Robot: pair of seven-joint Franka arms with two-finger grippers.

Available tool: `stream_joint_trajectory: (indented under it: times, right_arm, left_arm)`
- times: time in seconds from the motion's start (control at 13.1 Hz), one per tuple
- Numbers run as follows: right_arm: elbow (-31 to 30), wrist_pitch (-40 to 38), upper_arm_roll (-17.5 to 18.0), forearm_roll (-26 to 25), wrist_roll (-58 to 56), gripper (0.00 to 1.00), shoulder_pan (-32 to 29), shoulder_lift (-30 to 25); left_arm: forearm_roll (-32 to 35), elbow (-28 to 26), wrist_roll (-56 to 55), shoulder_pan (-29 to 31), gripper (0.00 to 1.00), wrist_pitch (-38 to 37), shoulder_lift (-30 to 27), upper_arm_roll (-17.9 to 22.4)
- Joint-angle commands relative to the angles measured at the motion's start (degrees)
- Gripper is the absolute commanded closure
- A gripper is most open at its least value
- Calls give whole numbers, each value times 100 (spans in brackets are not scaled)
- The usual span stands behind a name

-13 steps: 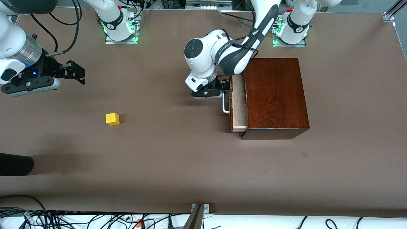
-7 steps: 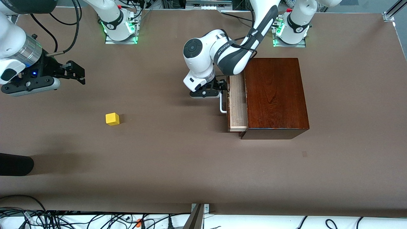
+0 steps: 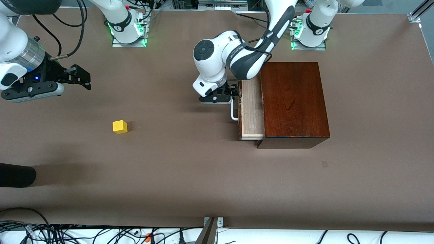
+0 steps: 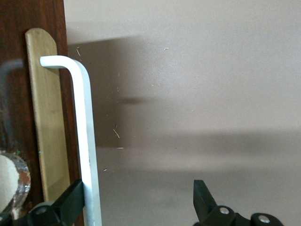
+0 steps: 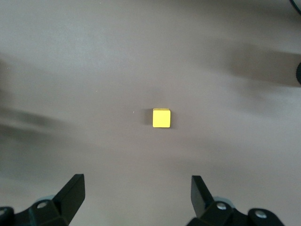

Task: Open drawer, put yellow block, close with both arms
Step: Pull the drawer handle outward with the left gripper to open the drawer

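Hooking drawer (image 3: 251, 112) handle (image 3: 233, 113) mid-frame, left gripper (image 3: 235, 92) is spread, unclamped — bar could slip out. Right gripper (image 3: 80, 77), also spread, waits upper-frame over table (image 3: 169, 169).

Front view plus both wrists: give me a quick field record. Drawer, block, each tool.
drawer: partly pulled out of the wooden box, inside partly visible
handle: white bar, one finger of the left tool hooked against it
left tool: at the handle, fingers spread wide
yellow block: on the table, toward the right arm's end, untouched
right tool: open, waiting in the air over the table, block in its wrist view
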Motion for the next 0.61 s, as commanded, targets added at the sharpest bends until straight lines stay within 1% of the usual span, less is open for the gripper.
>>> stream_joint_trajectory:
  times: [0.0, 0.53]
  right_arm:
    - [153, -100, -10, -68, 0, 0, 14, 50]
    - [153, -108, -10, -68, 0, 0, 14, 50]
  left_arm:
    - [-251, 298, -89, -95, 0, 65, 149, -83]
    - [-216, 298, -19, -78, 0, 47, 61, -74]
